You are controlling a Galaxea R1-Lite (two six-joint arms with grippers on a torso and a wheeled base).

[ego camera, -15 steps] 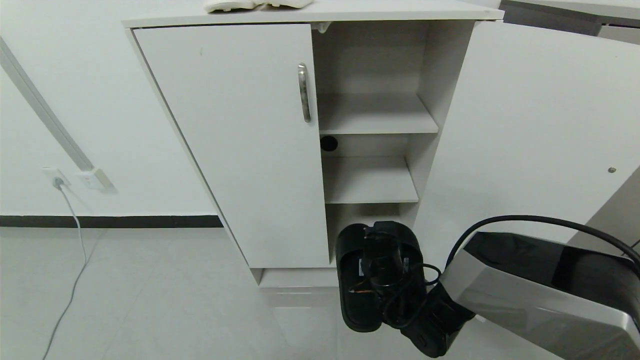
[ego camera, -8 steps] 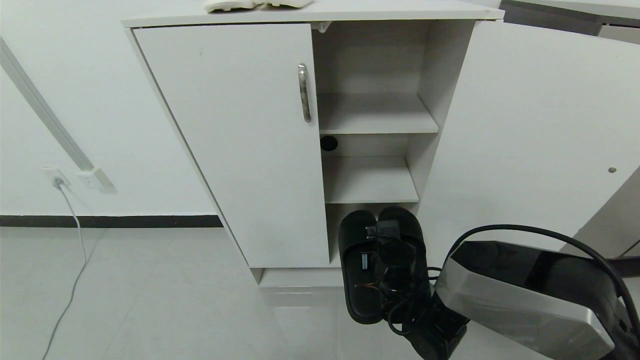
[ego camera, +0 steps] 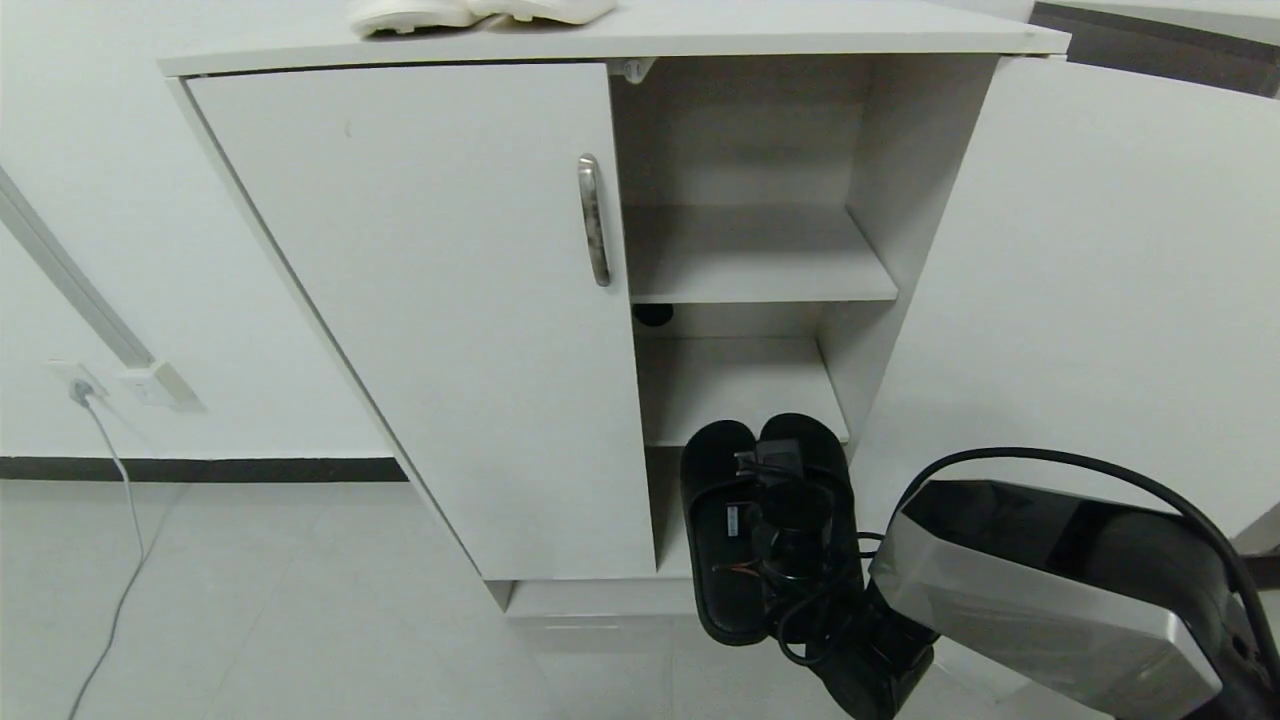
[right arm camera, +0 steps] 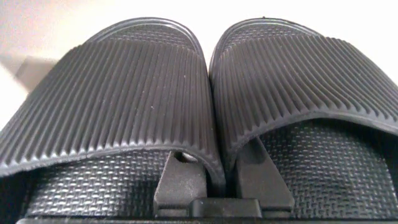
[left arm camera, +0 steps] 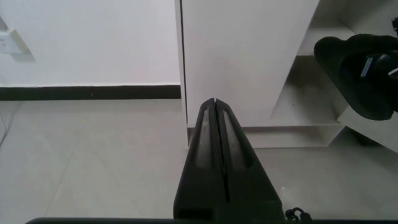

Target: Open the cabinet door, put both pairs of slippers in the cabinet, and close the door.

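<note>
The white cabinet (ego camera: 420,300) has its left door shut and its right door (ego camera: 1080,260) swung wide open. A pair of black slippers (ego camera: 720,520) hangs side by side, toes toward the cabinet, at the mouth of the lowest compartment. My right gripper (ego camera: 790,500) is shut on the two inner edges of the pair; the ribbed straps (right arm camera: 143,93) are close up in the right wrist view, around the gripper (right arm camera: 221,183). A white pair of slippers (ego camera: 480,10) lies on the cabinet top. My left gripper (left arm camera: 214,124) is shut and empty, low above the floor, left of the black slippers (left arm camera: 367,62).
Two bare shelves (ego camera: 750,255) sit inside the open right half. The shut door has a metal handle (ego camera: 593,220). A wall socket (ego camera: 75,385) with a hanging cable (ego camera: 120,560) is at the left. Tiled floor spreads in front of the cabinet (left arm camera: 249,56).
The right gripper carried the black slippers forward toward the lowest compartment. The head camera then moved closer, so the cabinet looks larger.
</note>
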